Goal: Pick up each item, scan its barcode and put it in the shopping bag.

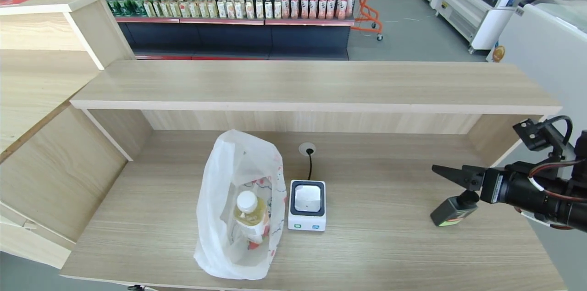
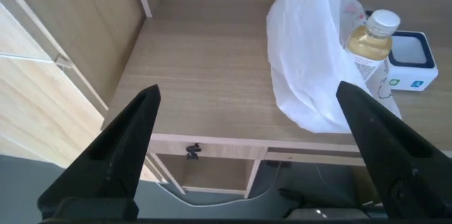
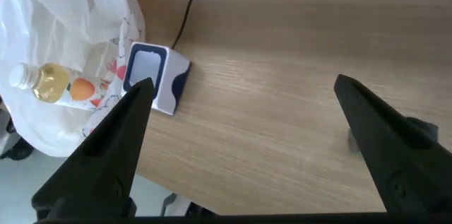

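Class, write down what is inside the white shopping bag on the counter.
A bottle of yellowish drink with a white cap sits inside the shopping bag. Its crumpled plastic hides anything lower down.

— Where is the shopping bag (image 1: 220, 190)?
— It stands on the tabletop (image 1: 390, 217). It is thin white plastic with red and blue marks, and its mouth is open at the top.
— Is anything in it?
— Yes, a bottle (image 1: 250, 217) with a white cap and a yellow drink. It stands up inside and shows through the open mouth.
— And the scanner (image 1: 307, 205)?
— It is a small white box just beside the bag, on the bag's right. Its dark-framed window faces up. A black cord (image 1: 310, 162) runs from its back to a round hole in the tabletop.
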Robot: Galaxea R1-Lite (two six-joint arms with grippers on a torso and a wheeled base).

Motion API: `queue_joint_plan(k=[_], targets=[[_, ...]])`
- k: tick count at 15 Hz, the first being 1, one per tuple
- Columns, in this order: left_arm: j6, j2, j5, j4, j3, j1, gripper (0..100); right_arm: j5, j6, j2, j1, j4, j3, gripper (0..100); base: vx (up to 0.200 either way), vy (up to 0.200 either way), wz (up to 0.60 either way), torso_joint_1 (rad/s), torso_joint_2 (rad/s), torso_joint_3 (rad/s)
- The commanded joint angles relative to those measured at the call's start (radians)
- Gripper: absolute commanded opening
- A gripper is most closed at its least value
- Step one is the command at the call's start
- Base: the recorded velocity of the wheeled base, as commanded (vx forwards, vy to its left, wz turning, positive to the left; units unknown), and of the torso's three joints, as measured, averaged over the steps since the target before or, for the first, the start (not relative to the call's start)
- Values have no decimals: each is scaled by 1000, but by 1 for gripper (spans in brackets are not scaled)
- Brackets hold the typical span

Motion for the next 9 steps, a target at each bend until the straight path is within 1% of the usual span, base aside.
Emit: queue_joint_plan(k=[1,3,5,6,7,8,9], targets=[[1,0,1,0,0,1,100,1,-1,-25,-2,3,34,100,-200,-200,0,27,7,2],[1,0,1,0,0,1,100,-1,-49,-25,-8,9,62,100,-200,-200,0,5,7,2],[4,0,-1,0,0,1,100,-2,-195,-18,-28,38,97,100,-200,-200,0,-17,0,9],[5,0,-1,0,0,1,100,-2,-238,-12,-37,52,99,100,0,0,0,0,0,0],[5,0,-1,0,0,1,100,-7,-376,14,-86,78,93,100,0,0,0,0,0,0],[5,0,-1,0,0,1,100,-19,-435,33,-114,80,89,100,0,0,0,0,0,0],[5,0,-1,0,0,1,100,-110,-592,83,-172,80,62,100,0,0,0,0,0,0]])
